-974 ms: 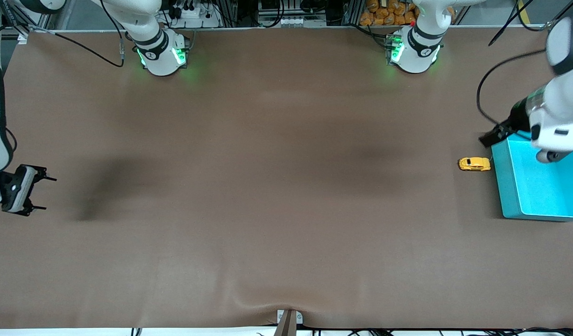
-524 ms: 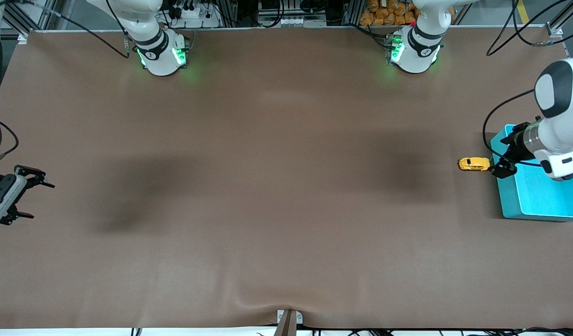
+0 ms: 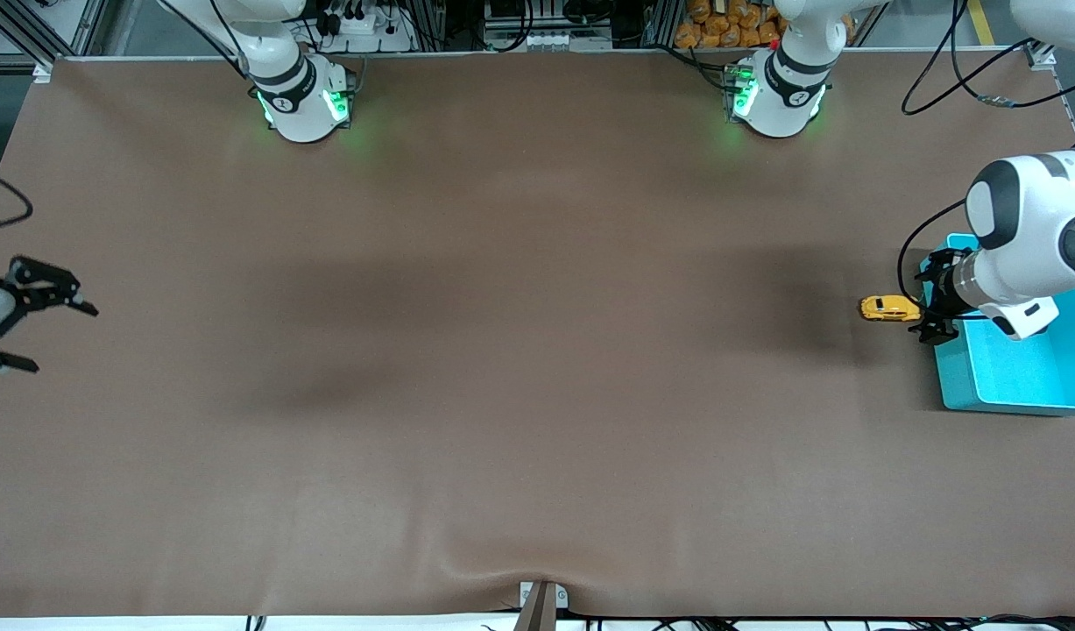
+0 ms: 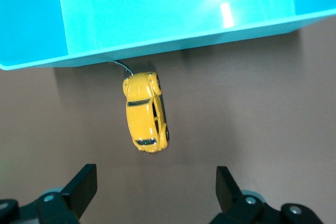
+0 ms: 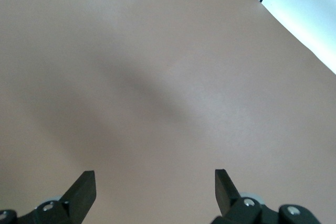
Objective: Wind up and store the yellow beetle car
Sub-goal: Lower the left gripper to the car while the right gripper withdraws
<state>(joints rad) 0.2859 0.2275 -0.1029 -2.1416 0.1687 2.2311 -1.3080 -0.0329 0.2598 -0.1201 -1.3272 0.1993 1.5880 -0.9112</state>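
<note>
The left claw point(image 3: 930, 307), fingers apart, has dropped beside the yellow beetle car point(image 3: 889, 308), unmoved against the teal bin point(image 3: 1010, 386) at the counter's point(image 3: 537, 350) left-arm edge. The right claw point(image 3: 29, 320) has shifted, spread wide.

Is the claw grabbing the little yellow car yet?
Apart. In the left wrist view the left claw is open, and bare table shows between its fingers and the yellow beetle car.

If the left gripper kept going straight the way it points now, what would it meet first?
Probably the yellow beetle car, lying on the table between the open fingers' line and the turquoise bin. The left gripper hangs beside both; depth is unclear.
</note>
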